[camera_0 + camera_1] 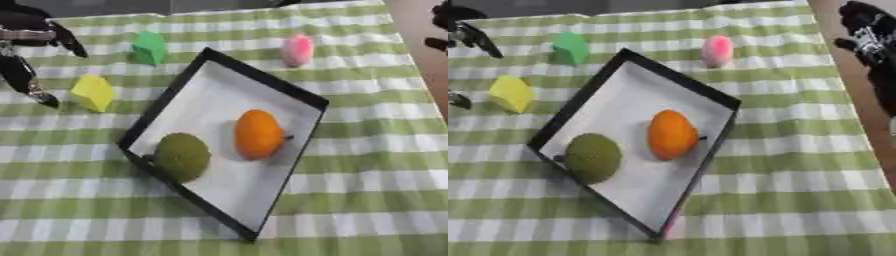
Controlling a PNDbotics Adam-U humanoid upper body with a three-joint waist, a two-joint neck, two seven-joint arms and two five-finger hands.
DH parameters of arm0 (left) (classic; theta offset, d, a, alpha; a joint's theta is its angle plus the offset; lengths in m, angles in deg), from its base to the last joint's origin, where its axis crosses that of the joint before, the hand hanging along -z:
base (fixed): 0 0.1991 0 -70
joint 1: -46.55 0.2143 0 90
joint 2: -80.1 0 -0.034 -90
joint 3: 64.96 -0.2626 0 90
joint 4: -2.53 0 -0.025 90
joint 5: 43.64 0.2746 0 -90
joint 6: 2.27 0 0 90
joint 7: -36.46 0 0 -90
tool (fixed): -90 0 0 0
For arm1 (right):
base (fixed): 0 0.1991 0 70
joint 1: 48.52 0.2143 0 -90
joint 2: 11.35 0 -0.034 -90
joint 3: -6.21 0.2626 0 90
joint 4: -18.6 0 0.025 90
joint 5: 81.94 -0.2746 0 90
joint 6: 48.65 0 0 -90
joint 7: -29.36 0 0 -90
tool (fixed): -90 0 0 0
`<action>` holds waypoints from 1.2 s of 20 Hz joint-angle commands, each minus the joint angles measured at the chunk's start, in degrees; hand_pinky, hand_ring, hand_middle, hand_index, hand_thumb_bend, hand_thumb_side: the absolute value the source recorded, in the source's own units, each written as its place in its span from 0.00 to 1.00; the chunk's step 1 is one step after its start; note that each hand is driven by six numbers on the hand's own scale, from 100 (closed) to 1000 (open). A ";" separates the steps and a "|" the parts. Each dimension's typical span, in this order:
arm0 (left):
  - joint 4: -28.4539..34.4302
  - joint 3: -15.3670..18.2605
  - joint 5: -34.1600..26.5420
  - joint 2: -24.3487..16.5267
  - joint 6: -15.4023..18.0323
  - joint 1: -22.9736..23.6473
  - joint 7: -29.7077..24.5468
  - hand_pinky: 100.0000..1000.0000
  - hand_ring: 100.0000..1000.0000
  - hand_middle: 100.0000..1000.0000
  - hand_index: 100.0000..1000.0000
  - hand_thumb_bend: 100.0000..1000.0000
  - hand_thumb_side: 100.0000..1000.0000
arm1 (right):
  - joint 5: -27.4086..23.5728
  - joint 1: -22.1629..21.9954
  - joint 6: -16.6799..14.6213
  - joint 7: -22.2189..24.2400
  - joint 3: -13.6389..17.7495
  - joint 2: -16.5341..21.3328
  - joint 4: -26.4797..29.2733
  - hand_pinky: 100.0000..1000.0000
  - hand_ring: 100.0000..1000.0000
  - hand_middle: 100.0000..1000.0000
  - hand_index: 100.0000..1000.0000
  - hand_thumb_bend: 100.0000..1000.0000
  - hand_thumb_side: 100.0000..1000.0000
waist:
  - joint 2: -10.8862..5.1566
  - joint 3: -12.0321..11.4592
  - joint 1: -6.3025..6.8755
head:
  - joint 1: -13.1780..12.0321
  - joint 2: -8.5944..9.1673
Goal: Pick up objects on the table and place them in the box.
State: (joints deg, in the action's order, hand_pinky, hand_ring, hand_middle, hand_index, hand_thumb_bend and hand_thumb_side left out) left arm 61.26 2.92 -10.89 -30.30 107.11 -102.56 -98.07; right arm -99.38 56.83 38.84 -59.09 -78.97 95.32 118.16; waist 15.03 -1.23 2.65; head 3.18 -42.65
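A shallow black-rimmed box (157, 107) with a white floor lies askew in the middle of the checked cloth. Inside it lie an orange fruit (259, 134) and a dull green round fruit (182, 156). Outside it rest a yellow block (93, 92) at the left, a green block (150, 47) behind that, and a pink egg-shaped thing (297, 50) at the back. My left hand (24, 55) hangs at the far left beside the yellow block, fingers spread and pointing down, holding nothing. My right hand (870, 37) stays at the right edge, off the cloth, fingers relaxed.
The green-and-white checked cloth (367, 165) covers the table. A brown strip of bare table (859, 95) runs down the right side. Dark shapes lie along the far edge.
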 commanded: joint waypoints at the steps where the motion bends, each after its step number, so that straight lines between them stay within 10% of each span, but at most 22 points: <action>1: -0.40 0.17 -0.94 -0.58 4.98 -1.56 -5.91 0.87 0.86 0.76 0.84 0.62 0.07 | 0.13 0.73 -0.21 0.20 0.22 0.99 0.53 0.89 1.00 0.90 0.90 0.00 0.64 | 0.03 0.08 -0.82 | -0.08 0.68; 24: -7.62 1.99 -1.45 3.12 4.72 -1.65 -6.44 0.84 0.82 0.71 0.82 0.46 0.13 | 0.06 0.92 -0.16 0.14 0.39 0.36 0.34 0.89 1.00 0.90 0.90 0.00 0.64 | 0.38 0.67 -1.08 | 0.28 0.94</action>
State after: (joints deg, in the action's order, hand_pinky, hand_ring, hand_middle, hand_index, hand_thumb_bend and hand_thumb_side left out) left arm 53.47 4.05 -12.11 -26.11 106.13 -103.10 -99.05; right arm -99.37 57.12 38.86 -59.06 -79.24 94.49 118.05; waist 15.41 -0.68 2.49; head 3.50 -42.25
